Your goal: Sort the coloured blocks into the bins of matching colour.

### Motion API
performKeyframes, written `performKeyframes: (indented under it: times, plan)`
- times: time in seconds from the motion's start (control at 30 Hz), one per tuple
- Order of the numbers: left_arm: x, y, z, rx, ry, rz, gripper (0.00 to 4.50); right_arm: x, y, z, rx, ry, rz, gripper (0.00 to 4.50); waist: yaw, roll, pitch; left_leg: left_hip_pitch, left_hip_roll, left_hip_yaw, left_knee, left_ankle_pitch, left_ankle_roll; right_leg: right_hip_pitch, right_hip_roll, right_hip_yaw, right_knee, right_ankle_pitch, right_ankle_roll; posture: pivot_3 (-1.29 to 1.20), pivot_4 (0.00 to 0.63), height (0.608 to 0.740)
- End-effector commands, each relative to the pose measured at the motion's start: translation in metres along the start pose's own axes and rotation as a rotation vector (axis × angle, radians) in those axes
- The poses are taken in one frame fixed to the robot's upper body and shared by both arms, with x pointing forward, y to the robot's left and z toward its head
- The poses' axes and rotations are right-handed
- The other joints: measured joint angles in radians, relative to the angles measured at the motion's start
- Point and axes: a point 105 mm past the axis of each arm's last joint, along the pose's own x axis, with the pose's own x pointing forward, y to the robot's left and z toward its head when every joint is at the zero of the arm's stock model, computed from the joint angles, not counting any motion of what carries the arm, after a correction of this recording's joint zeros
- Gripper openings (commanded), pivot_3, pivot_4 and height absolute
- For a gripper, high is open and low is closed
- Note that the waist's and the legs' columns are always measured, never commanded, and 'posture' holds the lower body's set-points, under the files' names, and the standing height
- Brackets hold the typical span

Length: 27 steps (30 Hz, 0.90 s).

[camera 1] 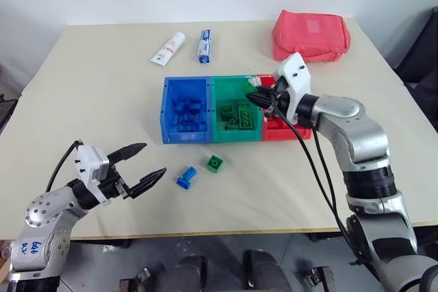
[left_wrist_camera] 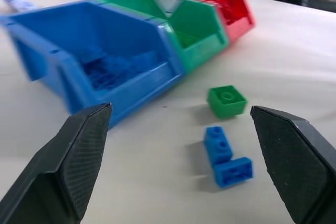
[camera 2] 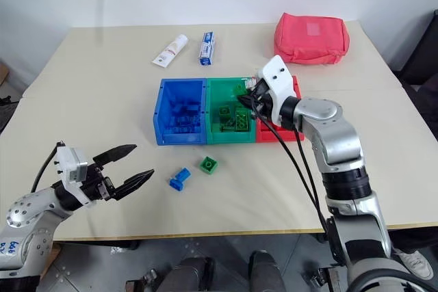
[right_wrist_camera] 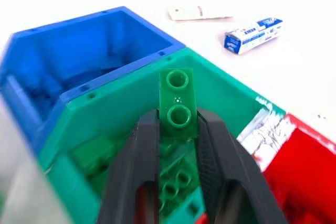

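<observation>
A small green studded plastic brick [right_wrist_camera: 177, 103] is between the two black fingers of the right hand [right_wrist_camera: 178, 129], directly above the green open-top plastic bin [right_wrist_camera: 121, 109] of the three joined bins. The left hand [camera 1: 140, 167] is being held with fingers wide apart over the table [camera 1: 102, 94]; just beyond its fingertips, a loose green brick [left_wrist_camera: 227, 100] and a blue brick [left_wrist_camera: 226, 157] are lying.
</observation>
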Motion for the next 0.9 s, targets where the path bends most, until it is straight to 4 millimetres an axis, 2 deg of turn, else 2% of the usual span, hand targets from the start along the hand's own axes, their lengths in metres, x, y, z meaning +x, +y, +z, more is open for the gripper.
performKeyframes:
  times: [0.03,0.2,0.27,0.37,0.47,0.53,0.6,0.73,0.83,0.9]
  plan:
    - [-0.001,0.003,0.012,0.048,-0.030,0.030,4.50,0.006,-0.005,0.005,-0.027,-0.023,-0.002,2.11,0.000,0.000,0.000,0.000,-0.001,0.000,0.000,0.000,0.000,0.000,0.000,0.000,0.000,0.000,0.000,0.00,0.150,0.740]
    - [-0.008,0.010,0.011,0.066,-0.011,0.080,4.50,0.001,-0.011,0.006,-0.044,-0.040,0.013,3.88,-0.001,0.000,0.000,-0.001,-0.001,0.000,0.000,0.000,0.001,0.000,-0.001,-0.001,0.000,0.000,0.000,0.00,0.150,0.740]
    - [-0.013,0.014,0.006,0.056,0.040,0.089,4.50,-0.009,-0.008,0.007,-0.071,-0.076,0.063,4.44,-0.002,0.000,0.000,0.000,0.000,0.000,0.000,0.000,0.001,0.000,0.000,-0.001,0.000,0.000,0.000,0.00,0.150,0.740]
    - [-0.025,0.030,-0.004,0.107,0.166,0.131,4.50,-0.047,0.014,-0.005,-0.160,-0.144,0.285,4.44,0.005,0.000,0.000,0.000,0.000,0.000,-0.001,0.000,0.001,0.000,0.000,-0.001,-0.001,0.000,0.000,0.00,0.150,0.740]
    - [-0.033,0.040,-0.013,0.095,0.259,0.152,4.50,-0.075,0.014,-0.028,-0.150,-0.118,0.327,4.44,0.011,0.000,0.000,0.000,0.000,0.000,-0.001,-0.001,0.002,0.001,0.000,-0.001,-0.006,0.000,0.000,0.00,0.150,0.740]
    - [-0.035,0.034,-0.019,0.062,0.303,0.088,4.50,-0.097,0.018,-0.031,-0.152,-0.183,0.369,4.44,0.011,0.000,0.000,0.000,-0.001,0.001,0.000,-0.001,0.002,0.002,-0.001,-0.001,-0.006,0.000,0.001,0.00,0.150,0.740]
    - [-0.031,0.030,-0.019,0.086,0.305,0.064,4.50,-0.116,0.024,-0.039,-0.131,-0.162,0.429,4.44,0.011,0.001,0.001,0.000,-0.001,0.001,0.001,-0.001,0.002,0.002,-0.001,-0.001,-0.007,0.000,0.001,0.00,0.150,0.740]
    - [-0.006,0.010,-0.009,0.100,0.291,-0.045,4.50,-0.131,0.023,-0.043,-0.145,-0.153,0.429,4.44,0.008,0.001,0.001,0.001,0.001,0.002,0.001,-0.001,0.002,0.002,0.000,0.000,-0.006,0.000,0.001,0.00,0.150,0.740]
    - [0.024,-0.011,-0.005,0.054,0.308,-0.108,4.50,-0.137,0.026,-0.041,-0.132,-0.163,0.403,4.44,0.013,0.001,0.001,0.001,0.001,0.001,0.001,0.000,0.001,0.003,0.000,0.001,-0.006,0.000,0.001,0.00,0.150,0.740]
    - [0.051,-0.029,-0.005,0.054,0.333,-0.154,4.50,-0.142,0.034,-0.042,-0.138,-0.152,0.419,4.44,0.024,0.001,0.001,0.000,0.000,0.000,0.001,0.000,0.001,0.003,-0.001,0.002,-0.005,0.000,0.001,0.00,0.150,0.740]
